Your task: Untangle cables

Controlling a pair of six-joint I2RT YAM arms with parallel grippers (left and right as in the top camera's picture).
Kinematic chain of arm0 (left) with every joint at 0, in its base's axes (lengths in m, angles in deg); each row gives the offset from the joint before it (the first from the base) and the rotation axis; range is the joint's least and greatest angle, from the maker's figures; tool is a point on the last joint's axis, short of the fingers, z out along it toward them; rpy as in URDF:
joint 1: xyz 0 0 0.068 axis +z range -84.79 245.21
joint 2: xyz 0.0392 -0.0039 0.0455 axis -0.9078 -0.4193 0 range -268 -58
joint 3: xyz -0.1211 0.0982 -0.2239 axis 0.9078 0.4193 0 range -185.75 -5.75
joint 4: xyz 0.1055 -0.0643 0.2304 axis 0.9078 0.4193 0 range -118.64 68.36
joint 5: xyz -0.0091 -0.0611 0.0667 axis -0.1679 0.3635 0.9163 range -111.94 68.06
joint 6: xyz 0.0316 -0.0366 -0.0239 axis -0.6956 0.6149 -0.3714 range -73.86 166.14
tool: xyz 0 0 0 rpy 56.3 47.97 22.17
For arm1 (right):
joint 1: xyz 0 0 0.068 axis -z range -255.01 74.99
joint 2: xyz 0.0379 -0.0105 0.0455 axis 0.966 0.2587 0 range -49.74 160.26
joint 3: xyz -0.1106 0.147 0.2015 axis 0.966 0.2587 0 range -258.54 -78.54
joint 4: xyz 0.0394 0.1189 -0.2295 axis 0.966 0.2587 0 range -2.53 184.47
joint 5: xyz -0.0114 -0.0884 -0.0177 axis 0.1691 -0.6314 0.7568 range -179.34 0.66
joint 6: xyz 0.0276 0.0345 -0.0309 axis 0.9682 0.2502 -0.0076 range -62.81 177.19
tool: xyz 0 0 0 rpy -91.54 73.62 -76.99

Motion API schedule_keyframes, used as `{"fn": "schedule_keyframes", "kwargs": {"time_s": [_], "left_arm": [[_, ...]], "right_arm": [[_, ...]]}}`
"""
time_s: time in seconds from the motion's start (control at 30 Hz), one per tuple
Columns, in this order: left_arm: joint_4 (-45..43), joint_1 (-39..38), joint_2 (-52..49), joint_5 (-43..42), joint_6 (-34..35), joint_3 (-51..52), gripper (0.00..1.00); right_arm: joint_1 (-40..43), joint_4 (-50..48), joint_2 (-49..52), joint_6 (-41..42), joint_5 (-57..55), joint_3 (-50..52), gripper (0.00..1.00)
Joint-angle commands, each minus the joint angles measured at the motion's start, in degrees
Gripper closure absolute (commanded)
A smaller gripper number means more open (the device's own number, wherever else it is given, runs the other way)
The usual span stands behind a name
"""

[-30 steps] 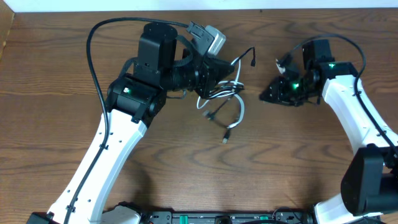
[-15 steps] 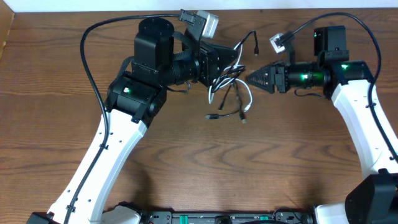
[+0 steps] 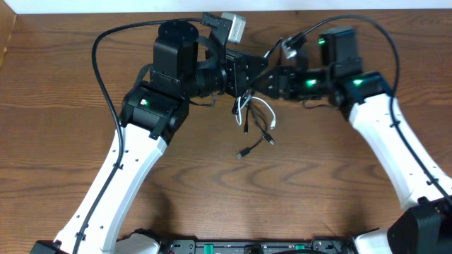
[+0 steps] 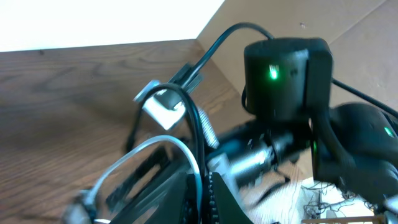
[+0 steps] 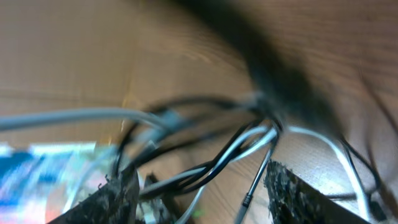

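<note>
The cables (image 3: 256, 113), one white and the others black, hang in a tangled bundle from my left gripper (image 3: 254, 72) near the back middle of the table. Their plug ends hang in the air above the wood. The left wrist view shows my left gripper (image 4: 202, 190) shut on the white cable (image 4: 149, 149) and a black one. My right gripper (image 3: 268, 79) has come in from the right against the bundle. In the right wrist view it (image 5: 202, 196) stands open, with twisted black and white cables (image 5: 217, 165) running between its fingers (image 5: 298, 193), unclamped.
A thick black arm wire (image 3: 99, 63) loops at the back left, and another arcs over the right arm (image 3: 385, 35). The brown wooden table (image 3: 332, 190) ends at a white strip along the back (image 3: 353, 5). The two arms stand close together.
My right arm has swung left from the table's right side to the bundle and its jaws have opened. The left gripper keeps its hold; the hanging cable ends have shifted slightly.
</note>
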Motion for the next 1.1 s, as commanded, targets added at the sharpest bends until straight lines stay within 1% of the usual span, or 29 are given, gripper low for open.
{"fn": "schedule_keyframes", "kwargs": {"time_s": [0.0, 0.1, 0.17, 0.23, 0.37, 0.43, 0.53, 0.6, 0.67, 0.87, 1.07], "left_arm": [[-0.33, -0.02, 0.09, 1.62, 0.72, -0.52, 0.93], [-0.11, -0.02, 0.09, 1.6, 0.98, -0.52, 0.92], [-0.13, -0.02, 0.09, 1.6, 1.66, -0.52, 0.93], [-0.15, 0.0, 0.11, 1.57, 2.27, -0.52, 0.93], [-0.39, 0.04, 0.55, 1.57, 5.31, -0.55, 0.93], [-0.76, 0.04, 1.01, 1.57, 6.73, -0.55, 0.92], [-0.81, 0.04, 1.38, 1.6, 8.28, -0.55, 0.93], [-0.81, 0.04, 1.4, 1.57, 9.49, -0.55, 0.93], [-0.87, 0.04, 1.4, 1.6, 10.4, -0.55, 0.93], [-3.82, 0.04, 1.86, 1.25, 14.01, -0.55, 0.93], [-5.49, 0.04, 2.82, 1.18, 14.69, -0.55, 0.93]], "right_arm": [[-3.58, 0.11, 0.52, 12.11, -13.75, -0.57, 0.39], [-4.79, -0.39, 1.2, 16.44, -19.45, -0.57, 0.4], [-4.76, -1.16, 1.9, 17.68, -21.16, -0.55, 0.42], [-4.5, -2.14, 2.86, 18.08, -22.47, -0.55, 0.44], [-3.15, -3.13, 5.29, 17.57, -24.98, -0.55, 0.44], [-2.36, -4.9, 6.73, 15.76, -23.93, -0.55, 0.45], [-1.97, -10.45, 8.48, 10.08, -16.37, -0.55, 0.45], [-1.99, -13.51, 9.27, 8.26, -11.67, -0.55, 0.44], [-2.29, -14.08, 9.55, 7.91, -10.64, -0.55, 0.44], [-2.73, -13.79, 12.33, 8.13, -12.96, 0.15, 0.46], [-2.73, -17.44, 17.4, 9.29, -9.64, 0.15, 0.48]]}}
